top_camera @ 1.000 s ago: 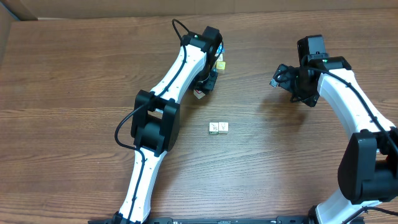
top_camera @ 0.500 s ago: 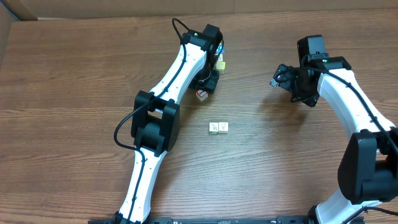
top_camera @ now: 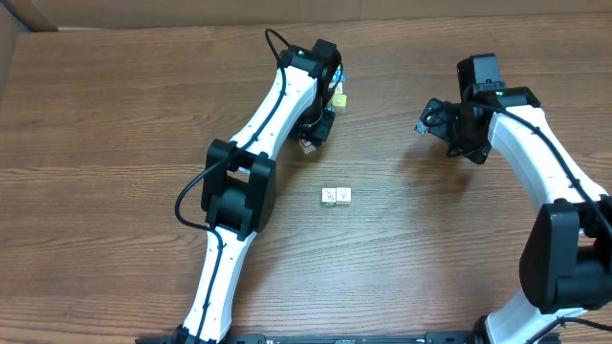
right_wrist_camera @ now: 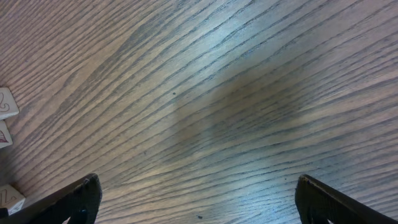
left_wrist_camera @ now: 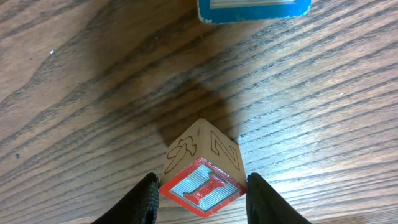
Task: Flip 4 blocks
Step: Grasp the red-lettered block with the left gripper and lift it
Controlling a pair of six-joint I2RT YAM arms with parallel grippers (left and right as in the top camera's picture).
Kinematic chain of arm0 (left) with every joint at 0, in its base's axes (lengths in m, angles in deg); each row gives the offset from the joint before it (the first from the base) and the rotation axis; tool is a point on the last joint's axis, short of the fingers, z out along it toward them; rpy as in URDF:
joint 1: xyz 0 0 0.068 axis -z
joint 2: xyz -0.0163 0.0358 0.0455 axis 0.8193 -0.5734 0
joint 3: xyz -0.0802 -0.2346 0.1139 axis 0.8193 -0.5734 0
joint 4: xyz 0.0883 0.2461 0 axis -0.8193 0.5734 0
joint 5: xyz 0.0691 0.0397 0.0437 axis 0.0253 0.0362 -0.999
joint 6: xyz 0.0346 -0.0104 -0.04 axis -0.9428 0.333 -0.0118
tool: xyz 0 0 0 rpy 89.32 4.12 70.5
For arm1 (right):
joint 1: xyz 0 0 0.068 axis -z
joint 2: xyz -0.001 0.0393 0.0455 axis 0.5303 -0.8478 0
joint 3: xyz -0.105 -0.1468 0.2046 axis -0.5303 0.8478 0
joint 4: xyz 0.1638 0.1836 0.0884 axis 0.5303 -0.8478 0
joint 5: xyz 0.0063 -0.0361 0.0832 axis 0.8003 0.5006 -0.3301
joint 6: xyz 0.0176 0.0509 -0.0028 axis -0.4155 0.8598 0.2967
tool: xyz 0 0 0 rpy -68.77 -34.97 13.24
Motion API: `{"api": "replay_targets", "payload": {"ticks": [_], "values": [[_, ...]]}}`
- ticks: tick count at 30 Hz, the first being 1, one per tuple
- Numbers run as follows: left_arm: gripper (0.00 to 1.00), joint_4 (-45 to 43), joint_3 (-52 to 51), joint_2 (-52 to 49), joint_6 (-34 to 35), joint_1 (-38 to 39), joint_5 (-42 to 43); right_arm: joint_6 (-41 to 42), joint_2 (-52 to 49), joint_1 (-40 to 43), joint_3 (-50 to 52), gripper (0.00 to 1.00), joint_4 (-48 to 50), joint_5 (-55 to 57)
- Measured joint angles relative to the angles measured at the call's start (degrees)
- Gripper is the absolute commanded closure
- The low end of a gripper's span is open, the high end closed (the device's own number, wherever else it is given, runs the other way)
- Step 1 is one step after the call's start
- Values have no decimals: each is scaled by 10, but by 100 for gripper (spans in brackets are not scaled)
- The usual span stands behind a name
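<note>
Left gripper [left_wrist_camera: 203, 200] pinches wooden block [left_wrist_camera: 200, 163] — tilted (red-framed face).

Brightly and evenly lit from above in the overhead view, with only faint, soft-edged shadows on the table [top_camera: 115, 115]. Sharp down to the wood grain. Dimmer in the left wrist view, with a broad soft shadow around the block [left_wrist_camera: 202, 177], crisp on its red-framed face. Washed by a pale sheen mid-frame in the right wrist view, darkened by a blurred shadow patch just beside it.

Overhead looks straight down on the whole table [top_camera: 96, 115]; 2 wrist views sit close above it, the left sharing 1 block [left_wrist_camera: 202, 171].
</note>
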Motion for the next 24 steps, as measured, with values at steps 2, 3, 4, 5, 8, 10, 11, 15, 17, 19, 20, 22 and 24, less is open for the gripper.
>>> {"api": "replay_targets", "payload": {"ticks": [2,3,4,5,8,10,11,15,17,19,20,22,24], "values": [[62,0,0,0,0,0,0,0,0,0,0,0,0,0],[58,0,0,0,0,0,0,0,0,0,0,0,0,0],[55,0,0,0,1,0,1,0,0,0,0,0,0,0],[48,0,0,0,2,0,2,0,0,0,0,0,0,0],[33,-2,0,0,5,0,4,0,0,0,0,0,0,0],[42,-11,0,0,7,0,4,0,0,0,0,0,0,0],[49,-17,0,0,9,0,4,0,0,0,0,0,0,0],[46,-29,0,0,-12,0,4,0,0,0,0,0,0,0],[44,-17,0,0,-39,0,4,0,0,0,0,0,0,0],[43,2,0,0,-76,0,4,0,0,0,0,0,0,0],[43,9,0,0,-94,0,4,0,0,0,0,0,0,0],[43,18,0,0,-133,0,4,0,0,0,0,0,0,0],[43,16,0,0,-161,0,4,0,0,0,0,0,0,0]]}}
